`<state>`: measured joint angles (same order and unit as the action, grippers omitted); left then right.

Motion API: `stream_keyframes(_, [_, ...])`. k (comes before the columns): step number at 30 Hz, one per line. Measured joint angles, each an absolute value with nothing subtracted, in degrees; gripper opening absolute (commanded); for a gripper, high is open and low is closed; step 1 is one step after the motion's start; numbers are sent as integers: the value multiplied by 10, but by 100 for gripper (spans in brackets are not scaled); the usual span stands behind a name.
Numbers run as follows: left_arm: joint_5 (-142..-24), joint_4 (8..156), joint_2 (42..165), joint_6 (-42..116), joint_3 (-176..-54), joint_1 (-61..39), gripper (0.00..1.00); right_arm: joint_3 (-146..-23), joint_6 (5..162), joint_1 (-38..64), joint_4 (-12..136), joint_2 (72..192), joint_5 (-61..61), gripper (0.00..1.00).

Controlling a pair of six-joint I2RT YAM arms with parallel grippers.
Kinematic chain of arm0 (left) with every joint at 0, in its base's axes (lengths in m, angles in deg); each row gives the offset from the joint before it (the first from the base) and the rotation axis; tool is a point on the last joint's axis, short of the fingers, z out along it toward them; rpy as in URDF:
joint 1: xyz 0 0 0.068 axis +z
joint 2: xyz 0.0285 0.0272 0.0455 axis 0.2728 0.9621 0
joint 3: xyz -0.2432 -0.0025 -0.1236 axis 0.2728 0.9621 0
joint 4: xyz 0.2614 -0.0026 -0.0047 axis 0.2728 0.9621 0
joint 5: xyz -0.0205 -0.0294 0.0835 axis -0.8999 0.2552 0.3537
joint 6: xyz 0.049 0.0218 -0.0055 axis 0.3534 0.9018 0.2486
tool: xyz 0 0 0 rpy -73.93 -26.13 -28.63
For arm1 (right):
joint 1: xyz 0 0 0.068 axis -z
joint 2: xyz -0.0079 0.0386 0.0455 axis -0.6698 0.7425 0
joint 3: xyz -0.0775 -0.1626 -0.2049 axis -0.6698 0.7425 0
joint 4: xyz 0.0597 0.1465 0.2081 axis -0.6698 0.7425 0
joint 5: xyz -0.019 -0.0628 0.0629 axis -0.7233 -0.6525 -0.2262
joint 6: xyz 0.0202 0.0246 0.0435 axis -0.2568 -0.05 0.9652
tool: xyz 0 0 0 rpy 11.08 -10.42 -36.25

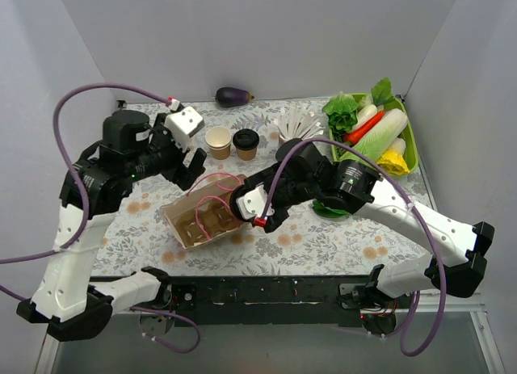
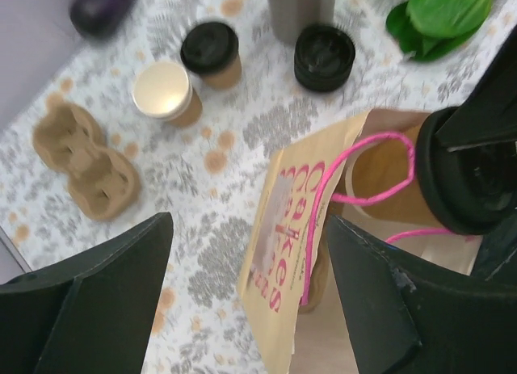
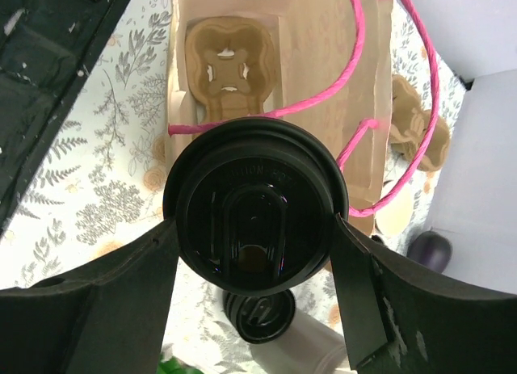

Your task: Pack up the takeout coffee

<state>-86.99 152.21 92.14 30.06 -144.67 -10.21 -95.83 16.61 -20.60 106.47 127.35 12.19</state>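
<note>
Plain pale grey walls (image 1: pixel 242 35) on three sides; floral-print tablecloth (image 1: pixel 339 245), grey leaves, orange blooms; even diffuse light.

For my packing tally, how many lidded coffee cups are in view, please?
2: one cup in the right gripper at the bag mouth, another cup standing beside the open cup.

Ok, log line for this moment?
right jaws: shut on takeout coffee, at paper bag mouth | left jaws: open beside bag | cup carrier inside

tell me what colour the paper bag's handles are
The handles are pink, clearest in the left wrist view.
</note>
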Motion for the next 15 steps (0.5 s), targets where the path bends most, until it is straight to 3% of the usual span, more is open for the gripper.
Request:
stream_keyframes(6, [-816, 1500, 916, 282, -1322, -102, 78, -1002, 256, -206, 1047, 1326, 118, 1])
stream_keyframes(15, [-677, 1451, 874, 280, -1295, -83, 73, -1118, 328, -206, 1041, 1406, 130, 1])
